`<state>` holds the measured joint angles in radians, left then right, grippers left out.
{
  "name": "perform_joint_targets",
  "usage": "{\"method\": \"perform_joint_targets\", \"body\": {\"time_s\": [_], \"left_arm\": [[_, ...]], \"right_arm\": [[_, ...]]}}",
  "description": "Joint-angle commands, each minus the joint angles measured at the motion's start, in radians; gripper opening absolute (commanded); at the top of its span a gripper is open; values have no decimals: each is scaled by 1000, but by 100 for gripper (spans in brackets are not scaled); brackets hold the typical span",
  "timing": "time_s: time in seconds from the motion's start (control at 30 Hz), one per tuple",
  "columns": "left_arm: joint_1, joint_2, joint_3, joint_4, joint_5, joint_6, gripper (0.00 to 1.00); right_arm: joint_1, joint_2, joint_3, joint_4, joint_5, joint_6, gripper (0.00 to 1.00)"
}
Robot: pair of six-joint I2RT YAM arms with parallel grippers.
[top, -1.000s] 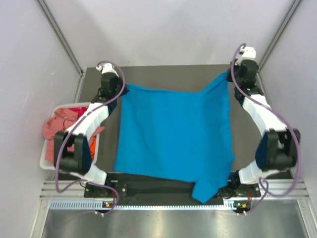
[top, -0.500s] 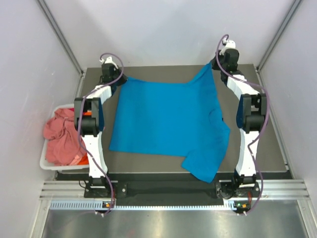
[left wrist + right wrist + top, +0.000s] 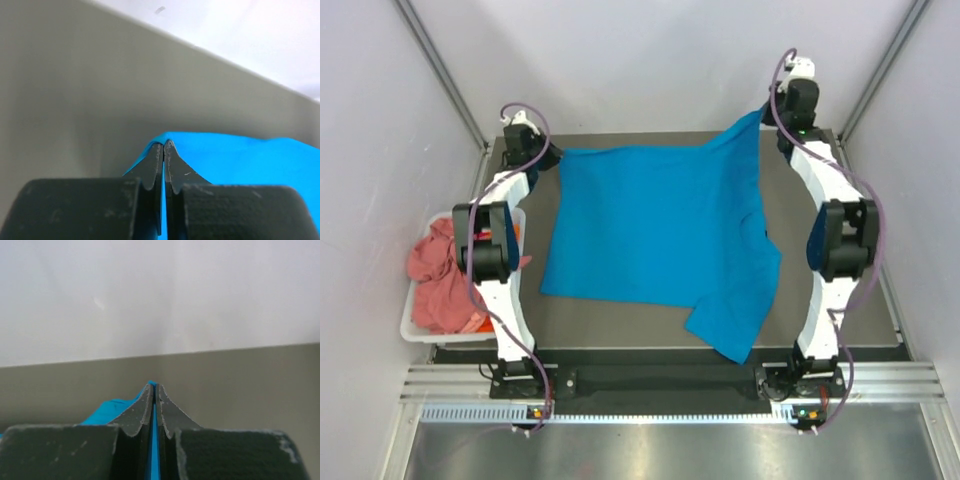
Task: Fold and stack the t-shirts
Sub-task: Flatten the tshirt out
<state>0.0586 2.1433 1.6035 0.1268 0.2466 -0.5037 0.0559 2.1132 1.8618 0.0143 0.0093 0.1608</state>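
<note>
A bright turquoise-blue t-shirt point(image 3: 655, 240) lies spread over the dark table point(image 3: 620, 325), one sleeve trailing toward the near right. My left gripper point(image 3: 556, 155) is shut on its far-left corner, close to the table's far edge. The right gripper point(image 3: 767, 120) is shut on the far-right corner and holds it lifted. In the left wrist view the left gripper point(image 3: 164, 145) pinches blue cloth point(image 3: 240, 160) between closed jaws. In the right wrist view the right gripper point(image 3: 154, 385) does the same, with cloth point(image 3: 112, 407) to its left. More t-shirts, salmon-pink point(image 3: 435, 270) and orange point(image 3: 482, 322), sit in the basket.
A white slatted plastic basket point(image 3: 415, 332) stands off the table's left edge beside the left arm. White walls close the space on the left, right and far sides. A metal rail point(image 3: 660, 385) runs along the near edge at the arm bases.
Both arms have stretched out toward the far edge, dragging the turquoise shirt away from the near edge. The right gripper has stayed about as high and shifted slightly left; both grips stay shut.
</note>
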Motion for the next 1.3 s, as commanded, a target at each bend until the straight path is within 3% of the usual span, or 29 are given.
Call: {"method": "perform_joint_targets", "body": {"time_s": [0.0,0.23,0.4,0.7,0.97,1.13,1.27], "left_arm": [[1,-255,1,48,16,-27,0],[-2,-636,-11,-32,43,-104,0],[-3,-915,-79,-68,14,-122,0],[-3,-1186,34,-283,-6,-134,0],[-17,-1185,96,-349,-56,-78,0],[-16,-1139,-138,-150,-81,-12,0],[-17,-996,-298,-38,-104,20,0]], "right_arm": [[-8,-248,36,-2,89,-87,0],[-21,-568,43,-129,173,-182,0],[-21,-856,-44,-217,176,-130,0],[-21,-1284,-84,-373,236,-80,0],[-21,-1245,-9,-441,284,-150,0],[-21,-1156,-214,-280,270,-202,0],[-21,-1054,-447,-99,195,-190,0]]}}
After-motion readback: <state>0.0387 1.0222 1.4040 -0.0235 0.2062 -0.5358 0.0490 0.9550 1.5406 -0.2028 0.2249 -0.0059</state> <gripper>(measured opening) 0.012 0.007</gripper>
